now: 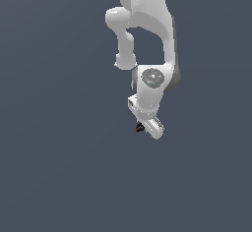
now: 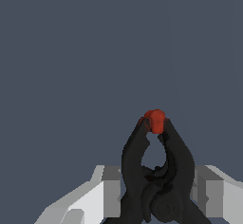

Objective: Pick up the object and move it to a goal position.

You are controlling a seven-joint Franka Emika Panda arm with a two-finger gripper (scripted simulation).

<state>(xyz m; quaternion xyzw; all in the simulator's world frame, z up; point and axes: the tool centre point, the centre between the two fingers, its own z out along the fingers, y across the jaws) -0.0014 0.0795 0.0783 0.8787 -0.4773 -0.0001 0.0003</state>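
The object (image 2: 137, 161) is a small black item with two curved prongs that meet at a red tip (image 2: 154, 120). In the wrist view it fills the gap between the two grey-white fingers (image 2: 111, 192) of my gripper (image 2: 159, 192), which is shut on its lower body. In the exterior view the object (image 1: 139, 127) shows as a tiny black and red speck sticking out from the white gripper (image 1: 146, 126) toward the exterior view's left. The fingertips themselves are hidden there behind the hand.
The white arm (image 1: 147, 39) comes down from the top of the exterior view. Around it there is only a plain dark blue-grey ground (image 1: 59, 167), with no other objects or edges in sight.
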